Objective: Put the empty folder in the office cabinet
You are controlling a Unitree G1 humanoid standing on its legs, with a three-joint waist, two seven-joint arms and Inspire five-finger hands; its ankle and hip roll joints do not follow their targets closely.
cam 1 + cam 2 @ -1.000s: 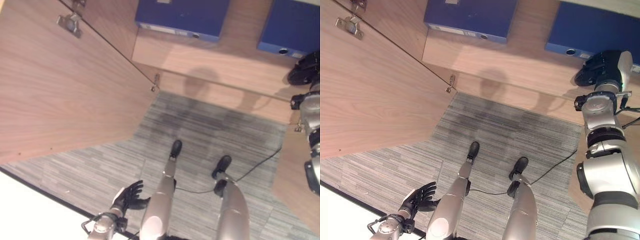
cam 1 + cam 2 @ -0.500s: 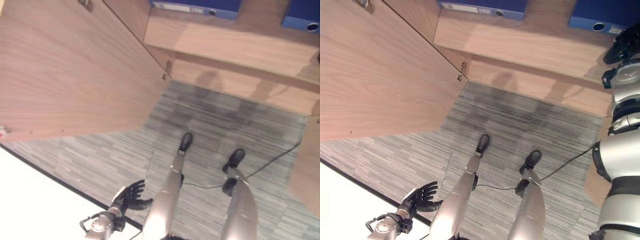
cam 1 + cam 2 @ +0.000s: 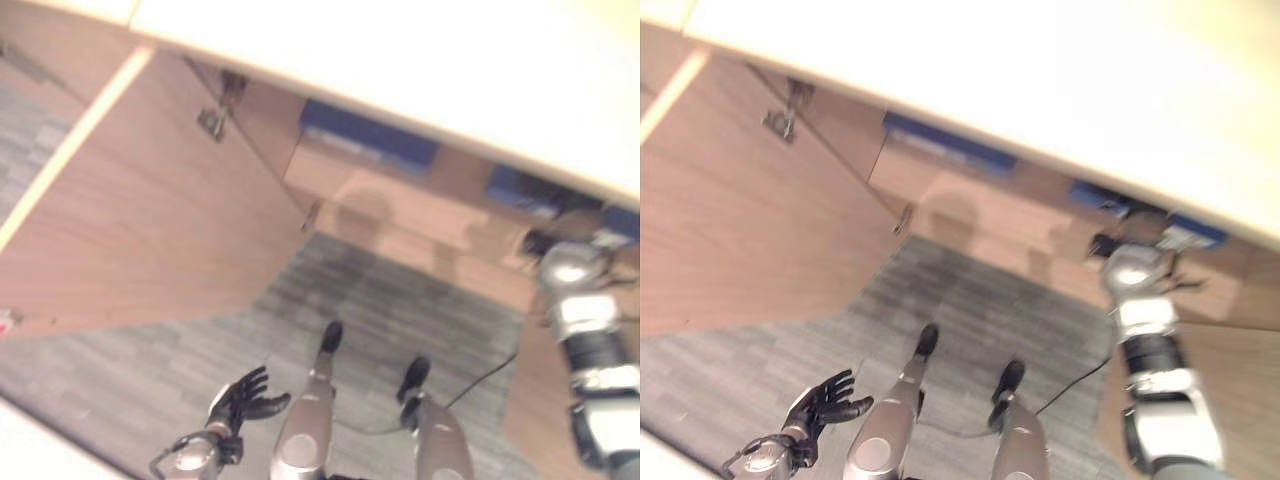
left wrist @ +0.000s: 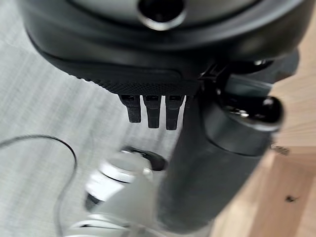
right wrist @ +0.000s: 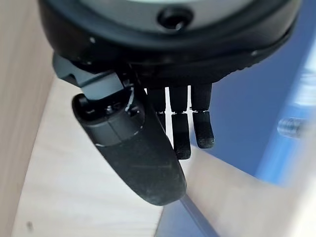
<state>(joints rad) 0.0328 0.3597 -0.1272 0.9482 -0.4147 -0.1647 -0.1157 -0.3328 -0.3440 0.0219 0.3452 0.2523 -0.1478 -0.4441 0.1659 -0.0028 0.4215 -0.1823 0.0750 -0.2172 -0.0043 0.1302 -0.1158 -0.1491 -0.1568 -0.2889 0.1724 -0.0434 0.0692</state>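
Two blue folders lie on the wooden shelf [image 3: 385, 200] inside the cabinet: one at the left [image 3: 368, 135], one at the right [image 3: 1096, 195]. My right hand [image 3: 1106, 243] reaches into the cabinet at the right folder. In the right wrist view its fingers [image 5: 181, 133] are curled nearly shut, their tips against the blue folder [image 5: 247, 98], and the thumb [image 5: 148, 158] juts out over the shelf board. My left hand [image 3: 240, 397] hangs low at my left side, fingers spread and holding nothing; its straight fingers [image 4: 150, 111] also show in the left wrist view.
The cabinet's wooden door [image 3: 150, 235] stands swung open on the left, with hinges [image 3: 212, 120] on its inner face. A pale cabinet top [image 3: 420, 60] crosses above. Grey striped carpet [image 3: 390, 300] lies before the cabinet. A second wooden panel [image 3: 530, 400] stands at the right.
The camera has swung upward, so the whole picture shifted and the pale cabinet top came into view. My right hand has moved up, still near the right folder; the left hand hangs as before.
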